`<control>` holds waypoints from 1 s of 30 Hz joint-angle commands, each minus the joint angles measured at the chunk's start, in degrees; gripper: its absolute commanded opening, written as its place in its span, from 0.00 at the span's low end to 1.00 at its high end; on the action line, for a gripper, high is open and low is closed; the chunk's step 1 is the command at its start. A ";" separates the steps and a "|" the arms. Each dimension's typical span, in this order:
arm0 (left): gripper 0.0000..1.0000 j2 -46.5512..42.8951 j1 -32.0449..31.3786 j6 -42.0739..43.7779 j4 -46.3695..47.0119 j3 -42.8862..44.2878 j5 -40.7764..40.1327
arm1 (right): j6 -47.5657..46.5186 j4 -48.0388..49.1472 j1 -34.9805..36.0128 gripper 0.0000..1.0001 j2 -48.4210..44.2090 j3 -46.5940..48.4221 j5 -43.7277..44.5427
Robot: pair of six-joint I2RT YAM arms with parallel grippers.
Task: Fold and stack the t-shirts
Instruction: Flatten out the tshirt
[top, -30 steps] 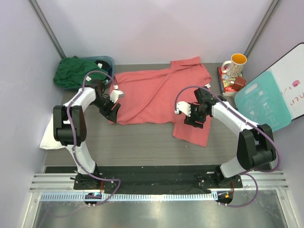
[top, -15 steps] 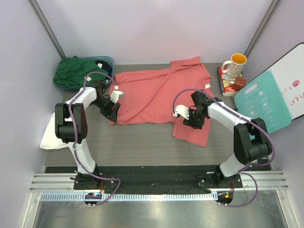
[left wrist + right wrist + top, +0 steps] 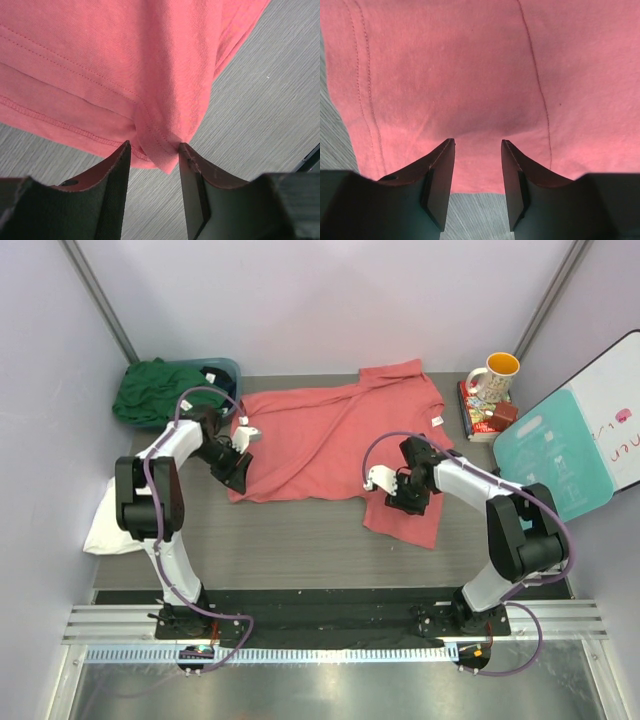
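The coral-red t-shirt [image 3: 330, 440] lies spread out on the grey table, with one part hanging toward the near edge at the right. My left gripper [image 3: 238, 472] is open at the shirt's near-left corner. In the left wrist view its fingers straddle that corner [image 3: 160, 150], and the cloth touches the right finger. My right gripper [image 3: 402, 500] is open, low over the shirt's near-right part [image 3: 470, 75], its fingertips just inside the hem. The dark green t-shirt [image 3: 155, 390] is bunched in the teal tub. The white t-shirt [image 3: 105, 525] lies at the table's left edge.
The teal tub [image 3: 228, 370] stands at the back left. A mug [image 3: 497, 373] sits on small books [image 3: 485, 418] at the back right. A teal board [image 3: 555, 455] and a whiteboard [image 3: 620, 410] lean at the right.
My right gripper has come down over the shirt's lower right part. My left gripper has hardly moved.
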 commanded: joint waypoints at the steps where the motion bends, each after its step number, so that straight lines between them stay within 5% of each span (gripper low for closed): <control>1: 0.44 1.14 0.51 0.50 -0.98 0.70 1.66 | 0.77 0.06 0.40 0.48 -0.42 0.43 1.32; 6: 0.44 -0.88 0.60 0.67 -0.55 -0.17 1.67 | 1.56 -2.76 0.48 0.50 -6.83 0.97 1.15; 13: 0.45 -1.06 0.77 1.73 -1.42 0.44 1.31 | -7.75 -3.02 0.92 0.61 -18.61 -11.40 2.46; 30: 0.45 -1.06 0.86 2.35 -2.57 2.63 0.78 | -14.53 -5.66 3.65 0.63 -29.60 -25.22 4.05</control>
